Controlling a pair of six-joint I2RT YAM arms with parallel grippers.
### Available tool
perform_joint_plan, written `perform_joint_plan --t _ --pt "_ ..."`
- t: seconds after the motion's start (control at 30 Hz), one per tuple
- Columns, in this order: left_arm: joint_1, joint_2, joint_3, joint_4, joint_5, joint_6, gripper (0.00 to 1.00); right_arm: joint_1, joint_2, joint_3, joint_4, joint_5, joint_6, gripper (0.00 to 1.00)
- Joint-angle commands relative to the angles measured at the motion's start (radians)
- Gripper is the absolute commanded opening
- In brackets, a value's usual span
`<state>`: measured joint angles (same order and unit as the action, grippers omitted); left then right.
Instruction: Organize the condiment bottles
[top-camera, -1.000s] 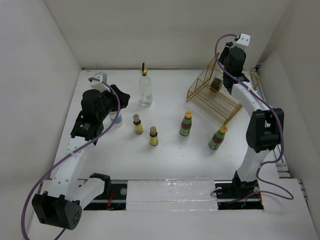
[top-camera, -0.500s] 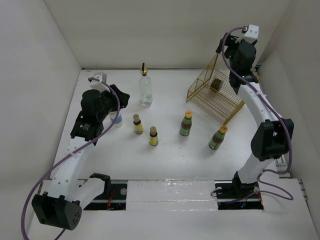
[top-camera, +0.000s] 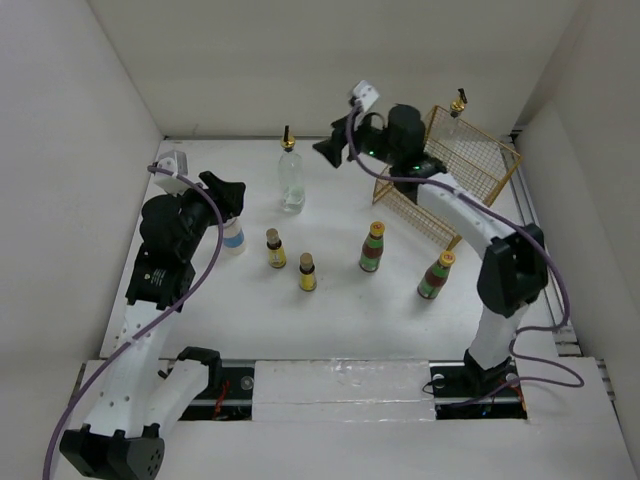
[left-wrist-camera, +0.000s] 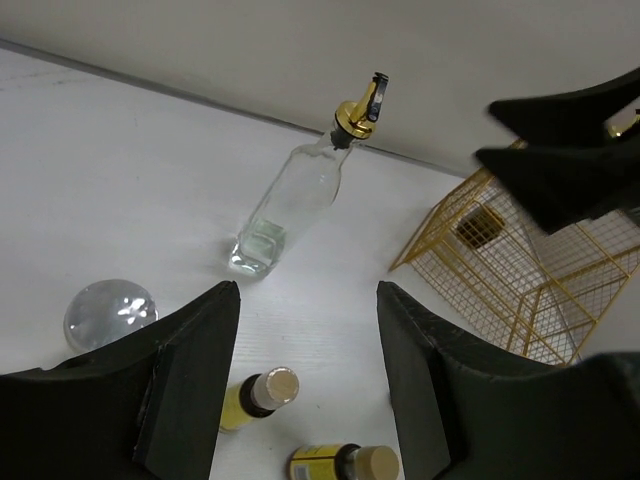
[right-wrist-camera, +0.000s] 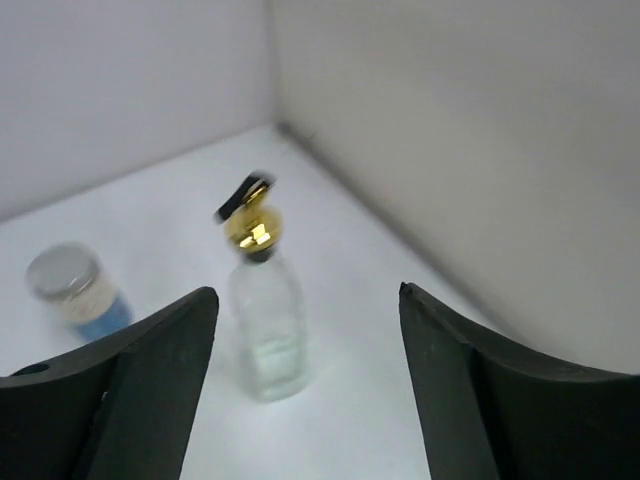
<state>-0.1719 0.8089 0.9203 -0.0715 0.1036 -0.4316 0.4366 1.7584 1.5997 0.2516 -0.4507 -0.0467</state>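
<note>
My left claw (left-wrist-camera: 305, 300) has its fingers apart and holds nothing. My right claw (right-wrist-camera: 305, 295) is spread wide too, with nothing in it, up beside the gold wire basket (top-camera: 485, 160). A tall clear glass bottle with a gold spout (top-camera: 291, 180) stands left of the basket. Two green-and-red bottles with yellow caps (top-camera: 372, 248) stand in front of it. Two small yellow bottles with brown caps (top-camera: 275, 250) and a white bottle with a blue band (top-camera: 233, 238) are further left.
</note>
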Motion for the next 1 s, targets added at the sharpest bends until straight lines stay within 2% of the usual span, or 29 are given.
perform_joint_plan --t 0.0,0.3,0.53,0.83,0.87,0.97 --pt "0.003 -0.002 -0.012 0.044 -0.008 -0.007 0.53 0.066 0.090 0.074 -0.078 -0.131 -0.082 0.80" --pt "0.003 -0.011 -0.012 0.044 0.010 -0.007 0.53 0.105 0.298 0.278 -0.120 -0.140 -0.091 0.82" --pt "0.003 -0.011 -0.012 0.044 0.010 -0.007 0.53 0.123 0.392 0.393 -0.120 -0.128 -0.070 0.73" --pt "0.003 -0.002 -0.012 0.053 0.019 -0.007 0.53 0.163 0.487 0.506 -0.120 -0.118 -0.038 0.71" --pt "0.003 -0.002 -0.012 0.053 0.019 -0.007 0.53 0.163 0.498 0.506 -0.108 -0.118 -0.027 0.65" --pt "0.003 -0.002 -0.012 0.053 0.028 -0.007 0.53 0.163 0.487 0.462 0.021 -0.092 0.027 0.58"
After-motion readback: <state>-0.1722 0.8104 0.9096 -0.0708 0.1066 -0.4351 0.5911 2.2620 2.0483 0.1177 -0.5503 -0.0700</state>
